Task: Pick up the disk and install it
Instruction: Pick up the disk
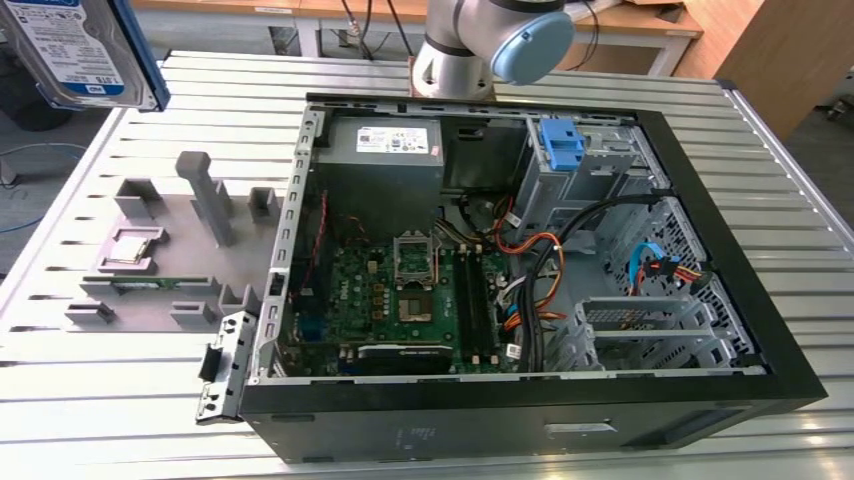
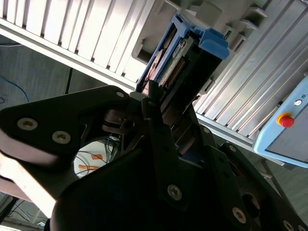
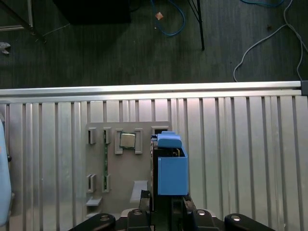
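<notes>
Above the slatted table (image 3: pixel 231 144), gripper (image 2: pixel 168 107) clamped on the disk (image 1: pixel 74 50), grey fixture (image 3: pixel 120 168) beneath.

Clamps the gripper (image 2: pixel 171 115) onto one end of the disk (image 2: pixel 190 60), black fingers (image 2: pixel 161 144) pressed against both flat sides in the second wrist view. Carries it edge-on, well aloft, with the wrist aimed straight down and the gripper (image 3: pixel 166 202) closed in the first wrist view. Bends at a grey, blue-capped arm joint (image 1: pixel 497 40) at the top of the exterior view.
</notes>
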Tool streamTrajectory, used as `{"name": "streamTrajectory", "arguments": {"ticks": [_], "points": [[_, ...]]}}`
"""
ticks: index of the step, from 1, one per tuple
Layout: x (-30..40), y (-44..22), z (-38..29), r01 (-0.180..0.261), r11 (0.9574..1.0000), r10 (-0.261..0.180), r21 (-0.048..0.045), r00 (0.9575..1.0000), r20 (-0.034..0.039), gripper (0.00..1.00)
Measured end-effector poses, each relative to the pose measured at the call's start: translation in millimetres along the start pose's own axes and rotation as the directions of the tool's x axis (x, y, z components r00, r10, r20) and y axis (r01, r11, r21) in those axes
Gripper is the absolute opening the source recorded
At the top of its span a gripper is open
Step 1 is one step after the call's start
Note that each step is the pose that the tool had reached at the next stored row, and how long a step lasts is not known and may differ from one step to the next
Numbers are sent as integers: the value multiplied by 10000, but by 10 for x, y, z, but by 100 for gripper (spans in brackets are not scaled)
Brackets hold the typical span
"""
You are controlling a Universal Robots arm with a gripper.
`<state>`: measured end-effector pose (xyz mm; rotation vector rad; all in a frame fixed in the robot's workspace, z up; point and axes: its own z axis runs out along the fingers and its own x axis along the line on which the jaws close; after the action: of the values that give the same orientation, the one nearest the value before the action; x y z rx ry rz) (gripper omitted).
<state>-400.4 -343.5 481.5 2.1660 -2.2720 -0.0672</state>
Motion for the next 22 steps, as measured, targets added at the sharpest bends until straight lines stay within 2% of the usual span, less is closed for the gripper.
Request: {"name": "streamTrajectory", "arguments": {"ticks": [6, 16, 22], "points": [[1, -7, 0, 2, 10000, -2, 0, 10000, 0, 35], [-4, -101, -3, 1, 10000, -1, 0, 10000, 0, 35], [-5, -103, -20, 1, 10000, -1, 0, 10000, 0, 35]]}}
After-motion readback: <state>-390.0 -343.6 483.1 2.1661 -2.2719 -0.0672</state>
